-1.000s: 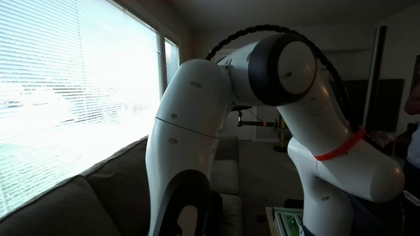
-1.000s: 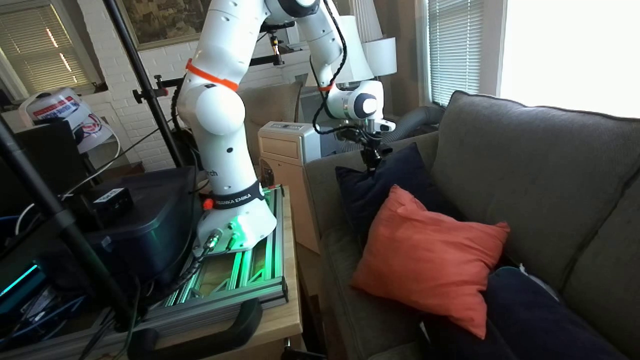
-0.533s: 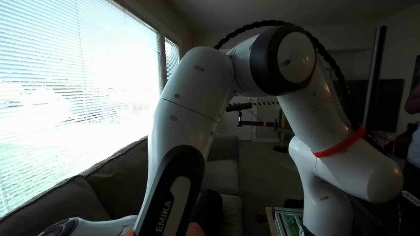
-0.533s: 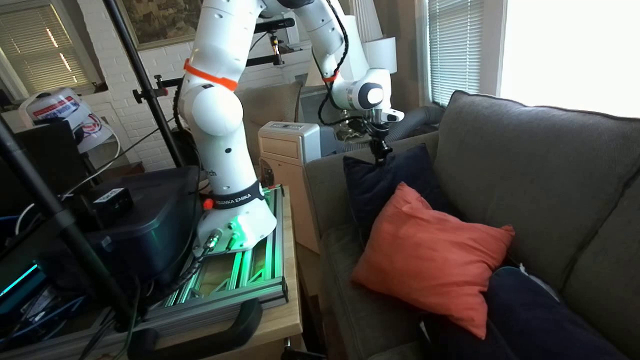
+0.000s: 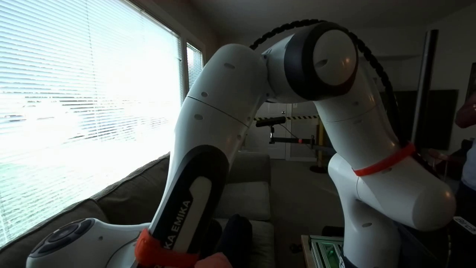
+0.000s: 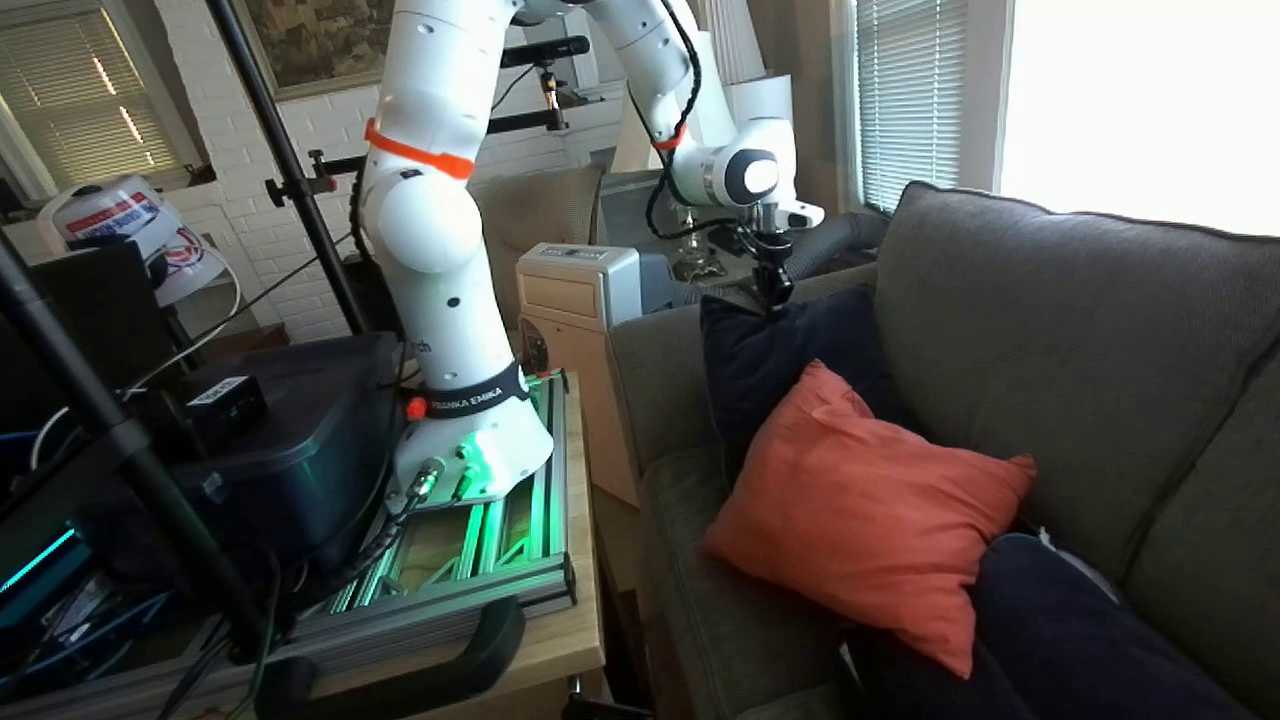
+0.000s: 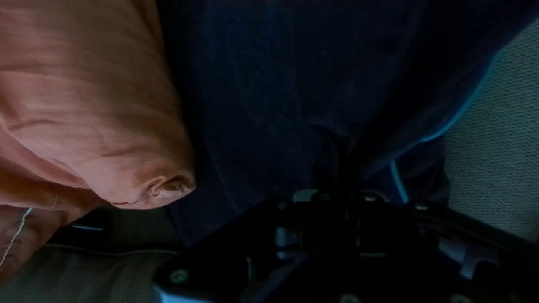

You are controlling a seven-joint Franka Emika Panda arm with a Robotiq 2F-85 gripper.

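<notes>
My gripper [image 6: 773,288] points down at the top of a navy pillow [image 6: 745,350], which leans by the sofa's far arm. In the wrist view the dark jaws are together, and the navy pillow [image 7: 261,105] has folds running into the fingertips, so its fabric appears pinched there. A light blue edging shows to the right of the jaws. An orange pillow [image 6: 870,510] rests against the navy one, and its corner lies left of the gripper in the wrist view. In the other outside picture, the arm's wrist [image 5: 85,242] shows but the jaws are below the frame.
The grey sofa [image 6: 1080,330] runs along the window, with another navy pillow [image 6: 1060,590] at its near end. A white appliance [image 6: 575,280] stands beside the sofa arm. The robot's base sits on a wooden table [image 6: 585,600]. A camera on a bar [image 5: 271,121] stands behind the arm.
The gripper has risen and moved toward the sofa back, and the navy pillow's top corner has gone up with it. The orange pillow has shifted slightly the same way.
</notes>
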